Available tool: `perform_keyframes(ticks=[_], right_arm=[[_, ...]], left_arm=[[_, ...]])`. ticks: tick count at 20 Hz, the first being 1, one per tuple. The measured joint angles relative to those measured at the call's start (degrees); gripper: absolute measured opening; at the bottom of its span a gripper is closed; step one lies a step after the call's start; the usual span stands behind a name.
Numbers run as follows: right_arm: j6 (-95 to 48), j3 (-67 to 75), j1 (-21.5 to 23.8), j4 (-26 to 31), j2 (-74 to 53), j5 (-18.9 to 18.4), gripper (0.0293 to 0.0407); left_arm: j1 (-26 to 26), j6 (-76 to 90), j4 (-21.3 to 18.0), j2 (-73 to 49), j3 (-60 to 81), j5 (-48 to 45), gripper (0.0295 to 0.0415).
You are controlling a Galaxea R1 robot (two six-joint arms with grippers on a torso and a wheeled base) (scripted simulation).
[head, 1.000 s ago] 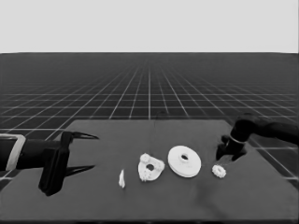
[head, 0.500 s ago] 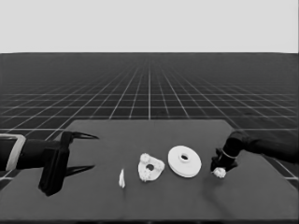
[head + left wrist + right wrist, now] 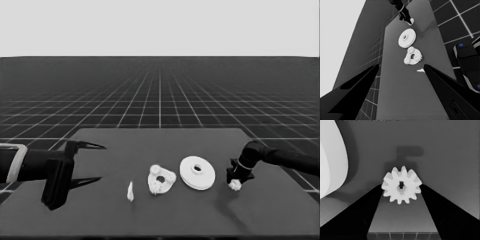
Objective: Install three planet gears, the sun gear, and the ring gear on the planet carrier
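Gear (image 3: 401, 185) sits between the right end effector (image 3: 234, 184) fingers, touching both, at three o'clock of the larger round part (image 3: 197, 172), ready for lifting; left end effector (image 3: 92, 162) waits open.

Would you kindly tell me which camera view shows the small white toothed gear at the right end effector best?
The right wrist view: the small white toothed gear fills the centre between the right end effector fingers, teeth and hole distinct. The head view and the left wrist view show only a white blob at its tip.
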Motion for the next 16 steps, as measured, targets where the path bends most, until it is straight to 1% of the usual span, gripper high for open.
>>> perform_keyframes(ticks=[2,3,4,6,8,12,13,14,15,16], right_arm=[[0.0,0.01,0.0,0.0,0.01,0.0,0.031],[1.16,4.3,3.95,2.59,-2.2,-3.83,0.031],[1.56,6.1,7.29,4.53,-3.27,-6.11,0.031],[1.72,7.08,10.41,6.53,-3.86,-8.23,0.031],[1.73,7.25,11.44,7.25,-3.97,-8.97,0.031],[1.71,7.29,11.88,7.59,-4.0,-9.31,0.031],[26.1,16.73,12.15,4.7,2.75,-12.48,0.031],[38.96,16.63,12.34,4.38,19.78,-14.78,0.031],[41.43,9.26,12.39,4.78,32.14,-15.18,0.031],[40.35,2.11,12.41,5.07,39.41,-14.97,0.031]], left_arm=[[0.0,0.0,0.0,0.0,0.0,0.0,0.0385],[0.0,0.0,0.0,0.0,0.0,0.0,0.0385],[0.0,0.0,0.0,0.0,0.0,0.0,0.0385],[0.0,0.0,0.0,0.0,0.0,0.0,0.0385],[0.0,0.0,0.0,0.0,0.0,0.0,0.0385],[0.0,0.0,0.0,0.0,0.0,0.0,0.0385],[0.0,0.0,0.0,0.0,0.0,0.0,0.0385],[0.0,0.0,0.0,0.0,0.0,0.0,0.0385],[0.0,0.0,0.0,0.0,0.0,0.0,0.0385],[0.0,0.0,0.0,0.0,0.0,0.0,0.0385]])
